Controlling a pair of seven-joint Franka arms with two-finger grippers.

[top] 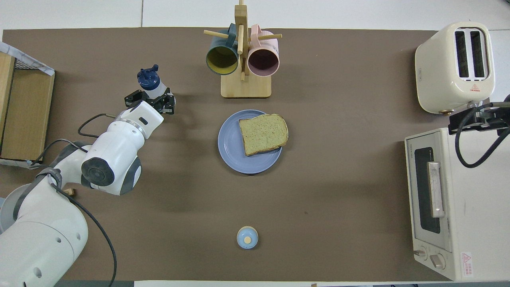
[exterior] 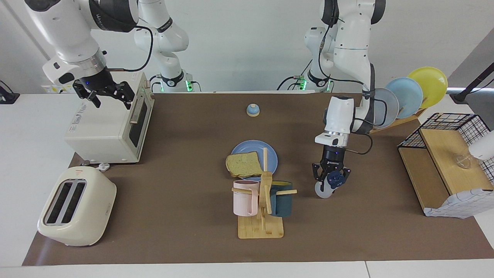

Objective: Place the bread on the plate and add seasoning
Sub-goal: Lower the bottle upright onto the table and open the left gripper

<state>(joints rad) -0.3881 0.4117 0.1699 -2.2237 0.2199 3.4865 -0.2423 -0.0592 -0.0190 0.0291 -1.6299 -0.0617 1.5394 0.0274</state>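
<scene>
- Right gripper point(exterior: 110, 96): raised over the toaster oven point(exterior: 112, 127), jaws spread, waiting.
- Bread point(exterior: 243, 163): flat on the plate point(exterior: 270, 154), mid-table.
- Left gripper point(exterior: 331, 177): jaws around the seasoning point(exterior: 328, 186); whether they pinch it cannot be told.

Left gripper point(exterior: 331, 178) low, wrist vertical (right gripper point(exterior: 103, 94) raised, waiting).

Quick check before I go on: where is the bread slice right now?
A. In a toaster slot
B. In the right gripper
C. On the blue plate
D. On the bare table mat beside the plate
C: the bread lies flat on the blue plate, one edge overhanging the rim.
</scene>
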